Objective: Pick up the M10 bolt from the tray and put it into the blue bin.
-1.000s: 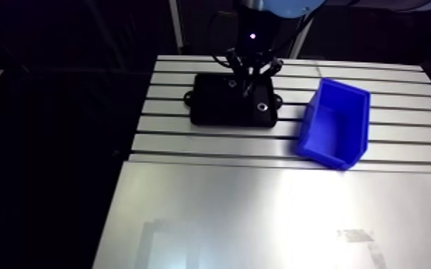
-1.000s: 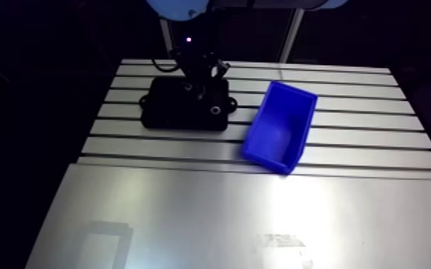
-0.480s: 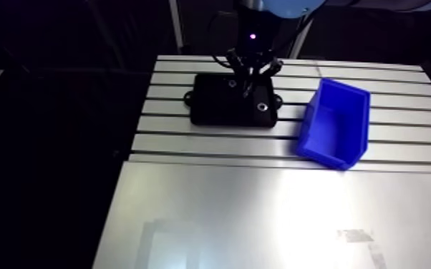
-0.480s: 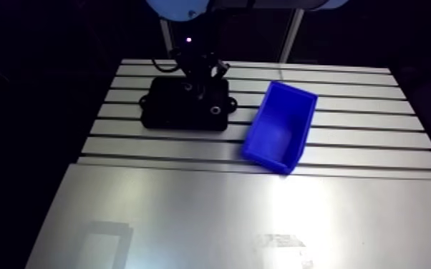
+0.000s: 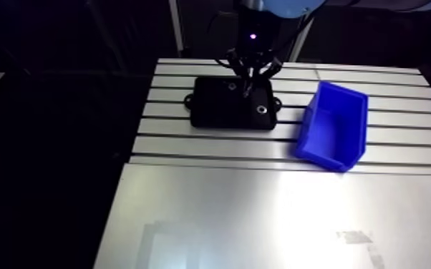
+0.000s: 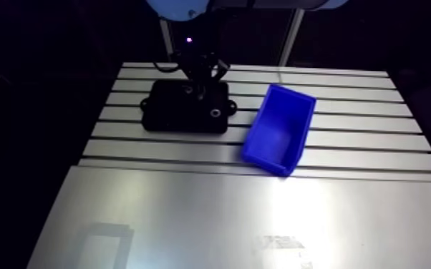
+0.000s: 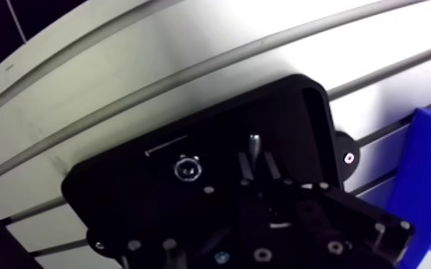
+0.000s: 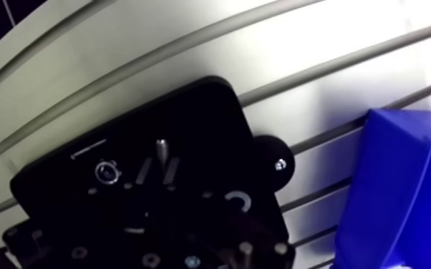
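- Since the earlier frame the gripper (image 7: 257, 167) has pulled its fingers inward. The whole arm view has also nudged a little, so I put that down to the camera, not the parts.
- Slotted aluminium table (image 5: 261, 214) carries everything, with a smooth plate on its near half.
- Blue bin (image 5: 319, 153) sits on the slots just beside the tray, apart from it, open side up.
- Black tray (image 5: 215, 109) lies flat, a mounting lug (image 7: 345, 154) on the side facing the bin.
- Gripper hangs over the tray's middle, its jaws closed in on the bolt, one fingertip (image 7: 245, 164) either side of the shank.
- M10 bolt (image 7: 256, 142) is in the tray between those fingertips - its grey end pokes out ahead of them.
- Small round fitting (image 7: 187, 169) rests in the tray beside the bolt.
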Action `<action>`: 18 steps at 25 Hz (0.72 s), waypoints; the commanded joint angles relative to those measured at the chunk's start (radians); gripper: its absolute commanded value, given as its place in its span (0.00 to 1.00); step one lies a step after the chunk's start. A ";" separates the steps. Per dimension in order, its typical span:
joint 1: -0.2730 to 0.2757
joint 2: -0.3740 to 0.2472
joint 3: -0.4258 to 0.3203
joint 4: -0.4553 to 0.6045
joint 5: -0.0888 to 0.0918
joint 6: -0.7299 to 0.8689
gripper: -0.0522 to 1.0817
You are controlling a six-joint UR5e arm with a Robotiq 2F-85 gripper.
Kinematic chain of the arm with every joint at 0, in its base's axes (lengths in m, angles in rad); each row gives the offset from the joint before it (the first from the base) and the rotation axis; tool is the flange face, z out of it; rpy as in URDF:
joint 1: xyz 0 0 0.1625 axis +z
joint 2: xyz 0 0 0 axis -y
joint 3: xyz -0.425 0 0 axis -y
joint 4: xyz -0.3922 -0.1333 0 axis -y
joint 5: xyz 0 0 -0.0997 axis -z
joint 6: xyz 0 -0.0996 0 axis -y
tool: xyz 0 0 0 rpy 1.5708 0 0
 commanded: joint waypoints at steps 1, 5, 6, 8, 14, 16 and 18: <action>0.001 -0.030 0.001 0.014 0.000 0.000 0.98; 0.001 -0.062 -0.001 0.046 0.000 -0.001 0.99; 0.001 -0.075 -0.002 0.063 -0.002 -0.003 0.99; 0.000 -0.102 -0.004 0.091 -0.002 -0.003 0.99; 0.000 -0.187 -0.024 0.172 -0.015 -0.044 0.99; -0.006 -0.213 -0.044 0.219 -0.014 -0.044 0.99; -0.011 -0.234 -0.068 0.272 -0.014 -0.046 0.98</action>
